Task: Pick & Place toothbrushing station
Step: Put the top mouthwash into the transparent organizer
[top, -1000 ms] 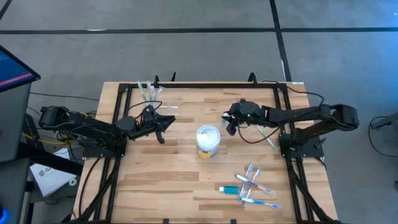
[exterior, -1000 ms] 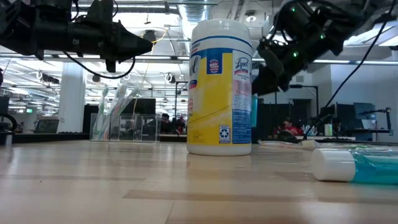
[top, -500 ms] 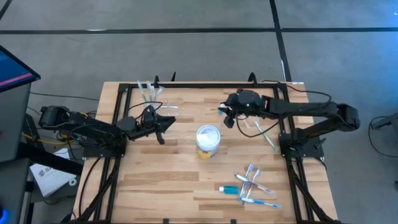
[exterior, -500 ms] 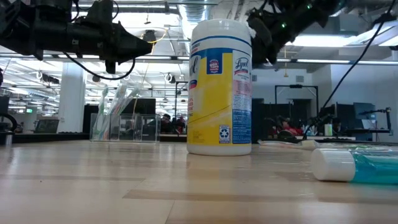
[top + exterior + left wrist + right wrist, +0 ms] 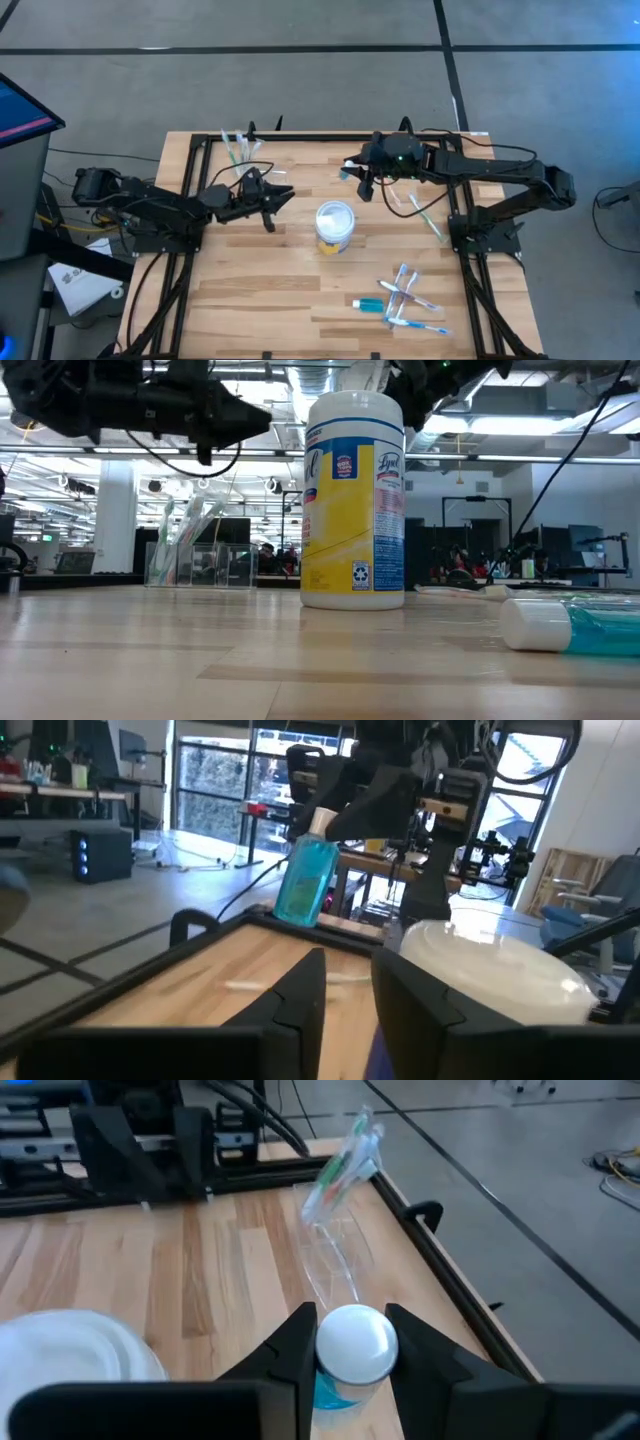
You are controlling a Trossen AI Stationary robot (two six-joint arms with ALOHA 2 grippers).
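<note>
1. The toothbrushing station (image 5: 247, 152) is seen at about 10 o'clock on the table (image 5: 260, 300), near the far-left corner, with toothbrushes (image 5: 340, 1165) standing in its clear cups

2. The right gripper (image 5: 352, 1342) is held above the table at about 1 o'clock – its fingers are clenched on a blue bottle (image 5: 305, 880) with a white cap

3. The left gripper (image 5: 285, 197) hovers just left of the wipes tub (image 5: 334, 226), nothing between its fingers – they are slightly parted

4. More toothbrushes (image 5: 408, 300) lie at 5 o'clock

"lysol" brand name on the yellow-banded wipes tub (image 5: 354, 500), recycling symbol near its base, smaller print unreadable
</note>
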